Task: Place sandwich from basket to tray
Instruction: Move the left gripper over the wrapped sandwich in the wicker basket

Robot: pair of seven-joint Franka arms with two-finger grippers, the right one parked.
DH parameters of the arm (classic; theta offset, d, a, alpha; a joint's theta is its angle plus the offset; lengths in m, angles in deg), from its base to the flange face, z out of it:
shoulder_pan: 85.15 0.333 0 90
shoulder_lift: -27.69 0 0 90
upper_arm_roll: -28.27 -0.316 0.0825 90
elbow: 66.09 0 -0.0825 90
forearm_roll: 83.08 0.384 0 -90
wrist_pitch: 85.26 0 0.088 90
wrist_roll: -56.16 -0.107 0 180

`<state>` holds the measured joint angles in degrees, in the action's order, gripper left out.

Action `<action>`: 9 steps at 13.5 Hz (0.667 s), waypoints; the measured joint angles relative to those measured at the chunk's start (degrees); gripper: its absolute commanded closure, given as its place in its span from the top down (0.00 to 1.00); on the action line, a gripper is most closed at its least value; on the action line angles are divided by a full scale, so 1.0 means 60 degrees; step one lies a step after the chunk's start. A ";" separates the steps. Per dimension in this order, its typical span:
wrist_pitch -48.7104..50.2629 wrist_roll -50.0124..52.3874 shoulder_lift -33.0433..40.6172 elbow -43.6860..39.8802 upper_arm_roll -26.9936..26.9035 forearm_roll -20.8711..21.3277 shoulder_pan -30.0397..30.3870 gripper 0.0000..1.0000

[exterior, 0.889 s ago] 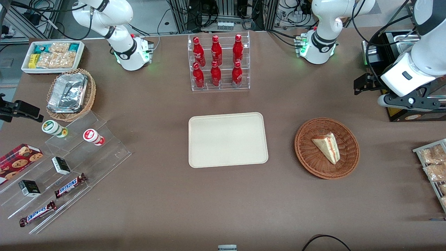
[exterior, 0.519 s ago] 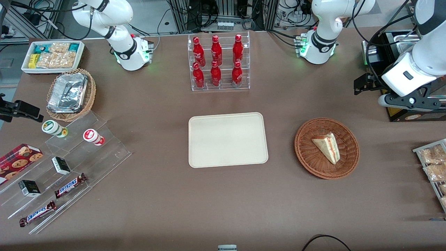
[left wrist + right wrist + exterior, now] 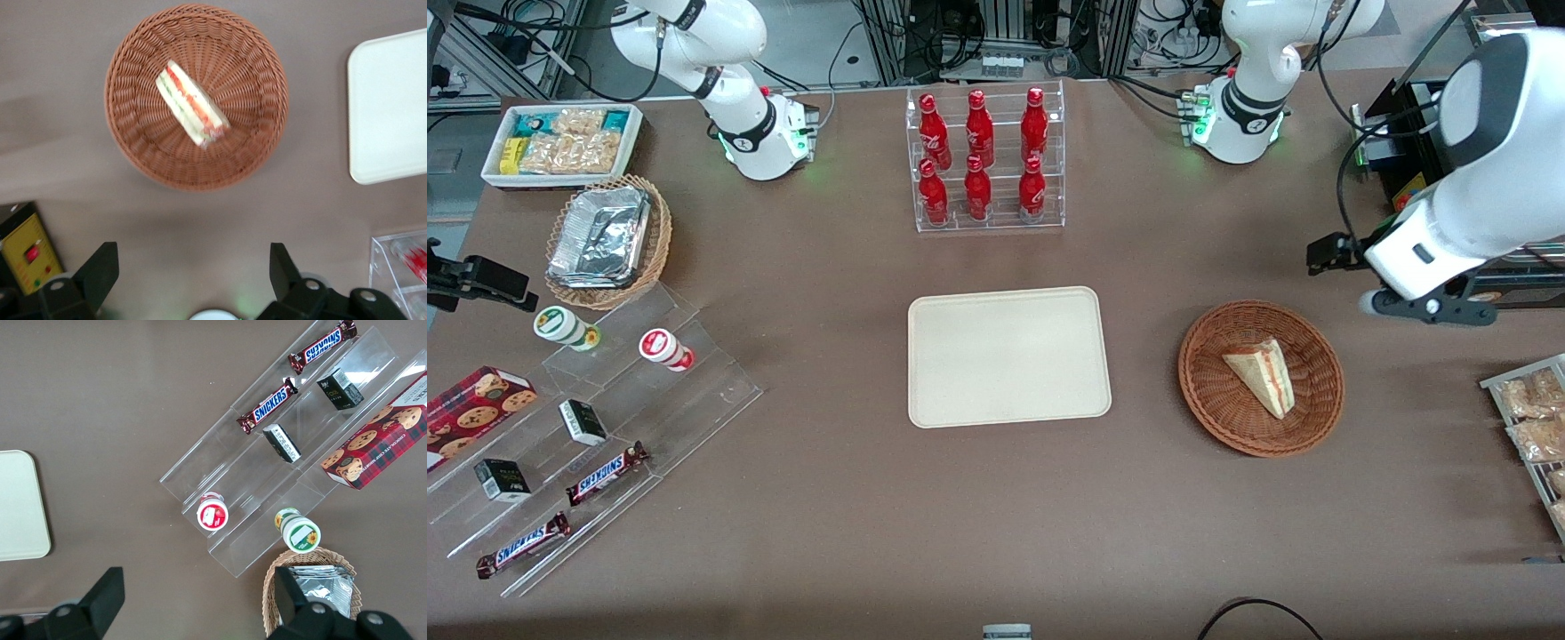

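The sandwich (image 3: 1263, 373), a pale wedge with red and green filling, lies in the reddish-brown wicker basket (image 3: 1202, 391). The cream tray (image 3: 1005, 356) lies flat and bare beside the basket, toward the parked arm's end. My left gripper (image 3: 1416, 307) hangs above the table beside the basket, toward the working arm's end and a little farther from the front camera. In the left wrist view the gripper (image 3: 192, 267) is open and empty, with its fingers (image 3: 100, 267) wide apart. That view also shows the sandwich (image 3: 192, 103), the basket (image 3: 133, 140) and a corner of the tray (image 3: 393, 107).
A clear rack of red bottles (image 3: 983, 160) stands farther from the front camera than the tray. A black box (image 3: 1414, 133) and a rack of snack packets (image 3: 1529, 418) sit at the working arm's end. Acrylic steps with snacks (image 3: 605, 418) and a foil-lined tan basket (image 3: 609, 240) lie toward the parked arm's end.
My left arm has moved, and the gripper has come down lower over the table. The sandwich, basket and tray have not moved.
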<state>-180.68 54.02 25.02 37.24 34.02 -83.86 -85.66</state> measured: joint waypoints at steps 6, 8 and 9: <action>-0.3834 0.0233 -0.0060 0.2887 -0.0255 -0.0004 0.0024 1.00; -0.4543 0.0549 -0.0181 0.3337 -0.0255 -0.0022 0.0024 1.00; -0.4807 0.0903 -0.0254 0.3443 -0.0256 -0.0033 0.0024 1.00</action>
<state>-209.52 59.44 23.50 57.90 32.49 -84.06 -85.51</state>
